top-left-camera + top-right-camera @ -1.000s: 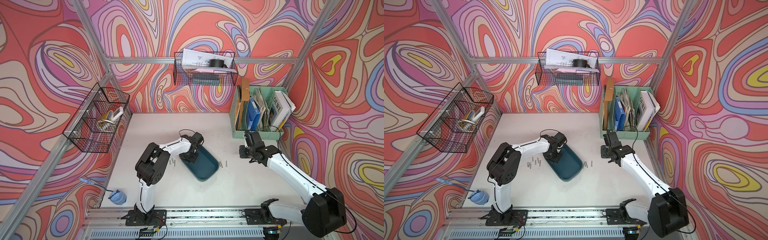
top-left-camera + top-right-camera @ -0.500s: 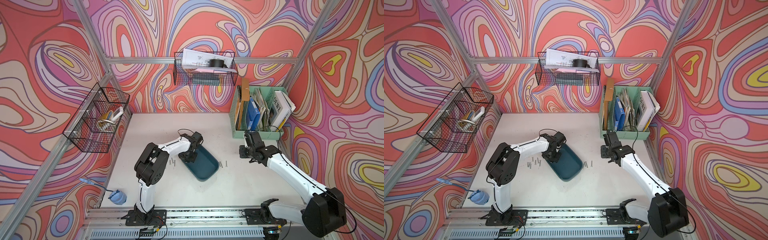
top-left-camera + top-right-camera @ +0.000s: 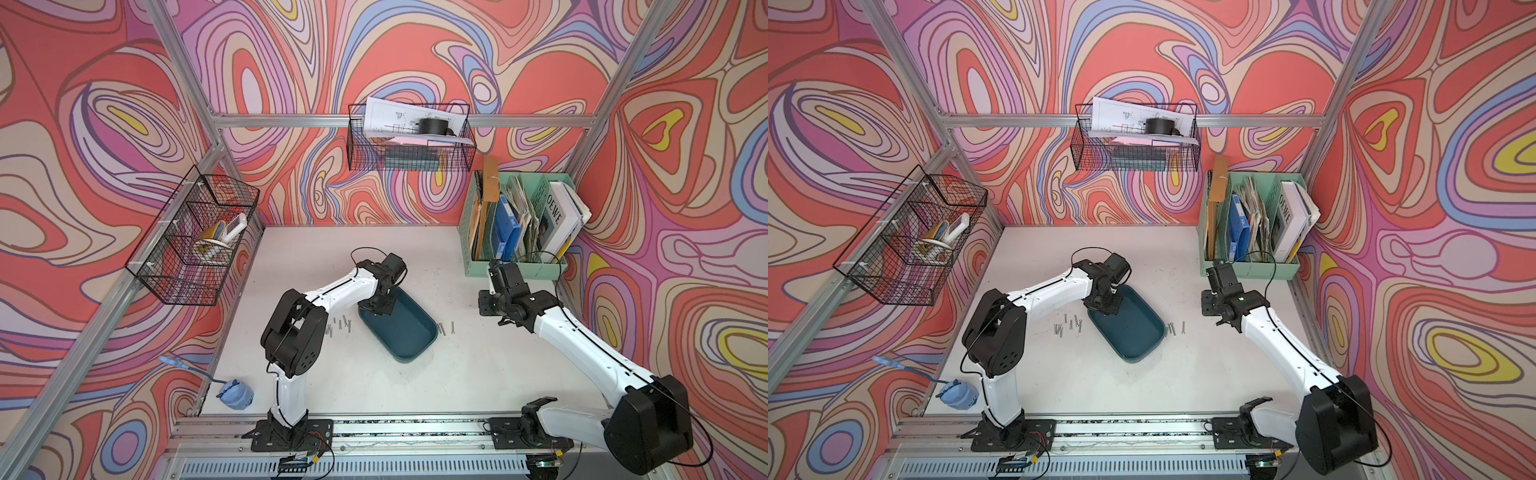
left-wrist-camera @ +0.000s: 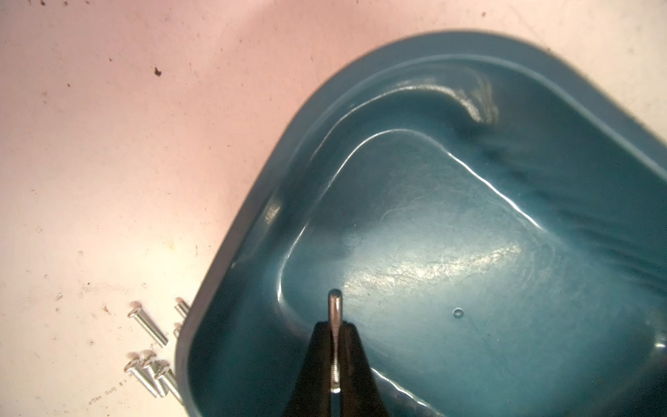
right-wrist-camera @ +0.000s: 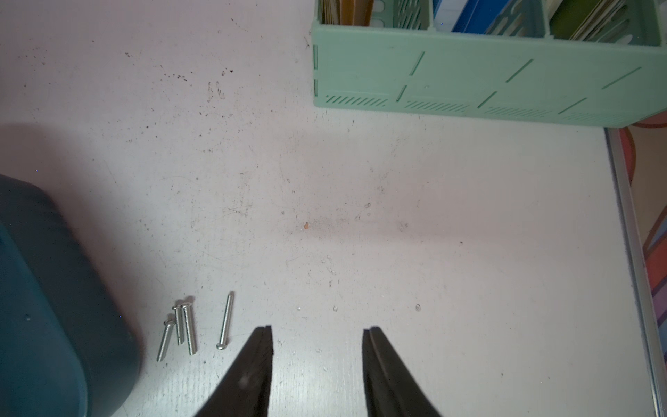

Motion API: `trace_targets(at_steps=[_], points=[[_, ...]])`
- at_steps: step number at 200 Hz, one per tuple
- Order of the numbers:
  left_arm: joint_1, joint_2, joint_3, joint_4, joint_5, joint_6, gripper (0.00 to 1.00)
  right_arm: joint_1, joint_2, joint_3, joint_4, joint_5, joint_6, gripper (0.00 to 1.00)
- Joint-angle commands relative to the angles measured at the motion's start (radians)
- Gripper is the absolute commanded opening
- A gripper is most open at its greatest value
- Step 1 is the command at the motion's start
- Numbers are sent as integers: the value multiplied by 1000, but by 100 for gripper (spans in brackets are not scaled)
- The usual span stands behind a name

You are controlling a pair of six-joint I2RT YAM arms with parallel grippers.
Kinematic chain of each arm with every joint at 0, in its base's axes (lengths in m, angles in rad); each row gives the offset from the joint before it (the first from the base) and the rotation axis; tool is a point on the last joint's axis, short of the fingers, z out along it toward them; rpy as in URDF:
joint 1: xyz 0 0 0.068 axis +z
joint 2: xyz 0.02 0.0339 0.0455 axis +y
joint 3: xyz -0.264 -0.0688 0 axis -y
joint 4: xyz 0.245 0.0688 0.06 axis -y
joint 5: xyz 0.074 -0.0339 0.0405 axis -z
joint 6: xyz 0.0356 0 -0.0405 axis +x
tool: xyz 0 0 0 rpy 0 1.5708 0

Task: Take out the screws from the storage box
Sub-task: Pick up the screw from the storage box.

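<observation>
- Screws (image 3: 340,326) of thin silver-grey metal lie in two loose groups on the white tabletop (image 3: 332,374), one group along each long side of the shallow dark teal plastic storage box (image 3: 409,332) with rounded corners and a raised rim.
- In both top views the box's long axis runs diagonally, from far left to near right.
- One more, the held screw (image 4: 334,307), is pinched along its shaft by the closed black left gripper (image 4: 335,326). It lies in line with the fingers, and one end juts past their tips over the box floor.
- On the left arm's side about six screws lie just beside the rim, their shafts roughly parallel. Two are partly hidden behind the rim in the left wrist view.
- On the right arm's side are four screws (image 5: 189,330), nearly parallel, their shafts pointing towards the mint green plastic file organizer (image 5: 469,79). Three huddle together with their heads towards it. The fourth lies slightly apart, with its head the other way.
- The black right gripper (image 5: 317,330) hovers just beside that fourth screw, on the side away from the box. Its fingers are moderately spread over bare tabletop.
- The left arm's wrist (image 3: 1104,286) covers the box's far end in both top views.
- A black wire basket (image 3: 409,139) hangs on the far wall and another (image 3: 195,241) on the left wall, well apart from the box.
</observation>
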Motion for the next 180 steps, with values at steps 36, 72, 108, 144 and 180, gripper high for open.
trace_targets(at_steps=[36,72,108,144,180], points=[[77,-158,-28,-63,-20,-19,10,-5,-8,-4,1,7,5,43],[139,-246,-97,-73,-23,-22,11,-5,2,6,0,4,-5,43],[213,-323,-211,-37,-14,-28,13,-5,-3,1,-1,4,-1,43],[250,-326,-279,-7,13,-41,13,-5,-7,3,-4,3,-1,43],[269,-296,-344,54,31,-56,13,-5,-8,3,-6,3,1,43]])
